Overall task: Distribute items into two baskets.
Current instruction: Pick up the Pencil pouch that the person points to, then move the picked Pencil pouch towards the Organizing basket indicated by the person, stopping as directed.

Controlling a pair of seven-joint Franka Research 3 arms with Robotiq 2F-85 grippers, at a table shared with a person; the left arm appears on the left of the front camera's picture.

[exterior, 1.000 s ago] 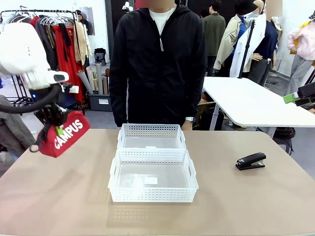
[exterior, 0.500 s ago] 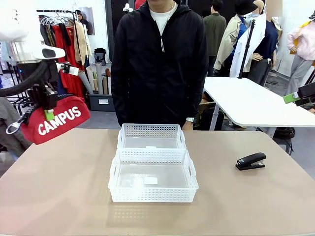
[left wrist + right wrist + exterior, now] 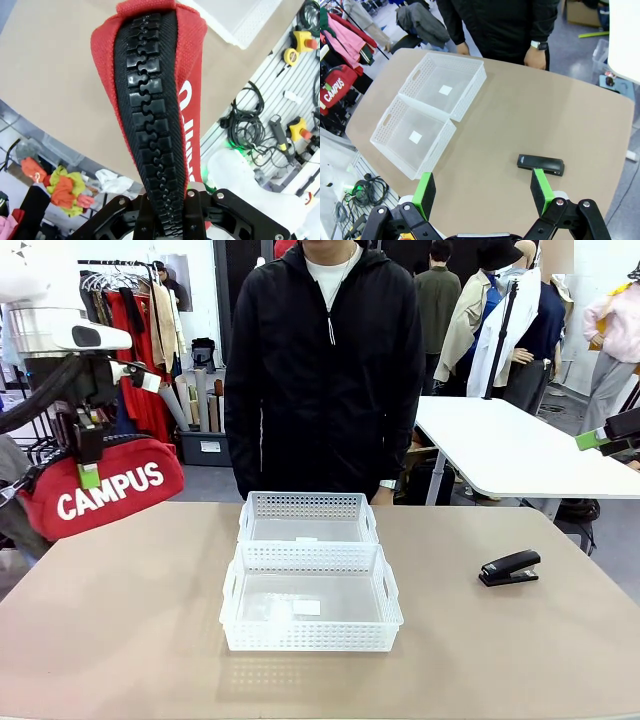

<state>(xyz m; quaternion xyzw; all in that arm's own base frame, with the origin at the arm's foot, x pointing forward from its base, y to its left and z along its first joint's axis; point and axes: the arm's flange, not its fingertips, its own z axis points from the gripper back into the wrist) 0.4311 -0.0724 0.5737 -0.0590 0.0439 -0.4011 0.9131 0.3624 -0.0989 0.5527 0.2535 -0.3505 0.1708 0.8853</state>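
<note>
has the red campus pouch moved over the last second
Yes. Held in the left gripper, the red pouch has drifted left and slightly up, away from the far basket, and its lettering now sits more level.

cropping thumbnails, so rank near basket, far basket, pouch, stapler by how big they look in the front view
near basket
pouch
far basket
stapler
</note>
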